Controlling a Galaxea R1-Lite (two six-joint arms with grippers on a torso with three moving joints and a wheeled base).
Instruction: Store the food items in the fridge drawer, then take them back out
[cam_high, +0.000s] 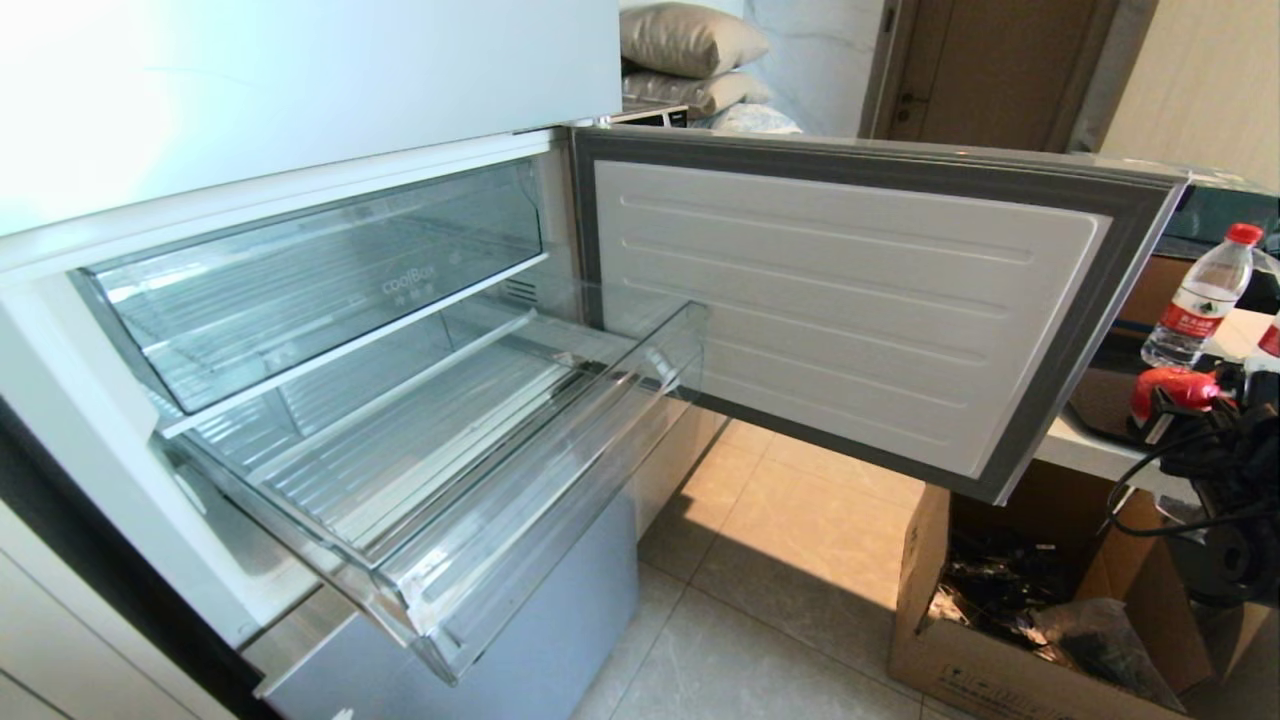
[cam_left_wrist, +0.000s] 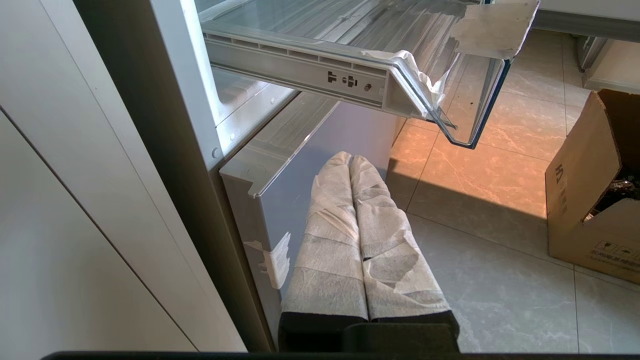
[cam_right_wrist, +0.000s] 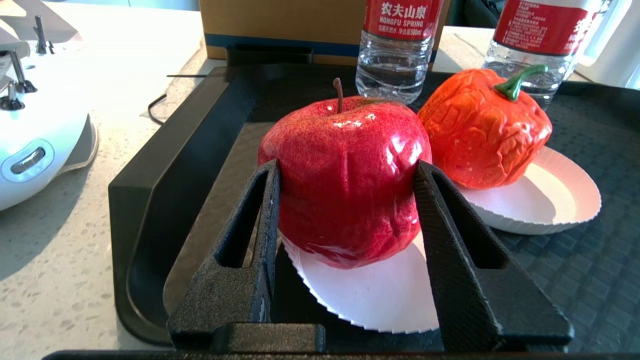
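Observation:
A glossy red apple (cam_right_wrist: 345, 175) with a brown stem is on a white paper plate (cam_right_wrist: 380, 295) in a black tray (cam_right_wrist: 150, 200). My right gripper (cam_right_wrist: 347, 167) is shut on the apple, one black finger pressed to each side. A wrinkled orange-red pepper (cam_right_wrist: 482, 130) with a green stem rests on a second plate (cam_right_wrist: 545, 200) just beyond. In the head view the apple (cam_high: 1172, 388) shows at the far right edge. The clear fridge drawer (cam_high: 540, 520) is pulled out with nothing in it. My left gripper (cam_left_wrist: 350, 160), wrapped in white cloth, hangs shut beside the lower fridge panel.
The open fridge door (cam_high: 850, 300) stands between drawer and counter. Above the drawer sits the coolBox bin (cam_high: 330, 280). Two water bottles (cam_right_wrist: 397, 45) stand in, and a cardboard box (cam_right_wrist: 280, 25) behind, the tray. A white controller (cam_right_wrist: 35, 135) lies beside it. Another open box (cam_high: 1000, 640) is on the floor.

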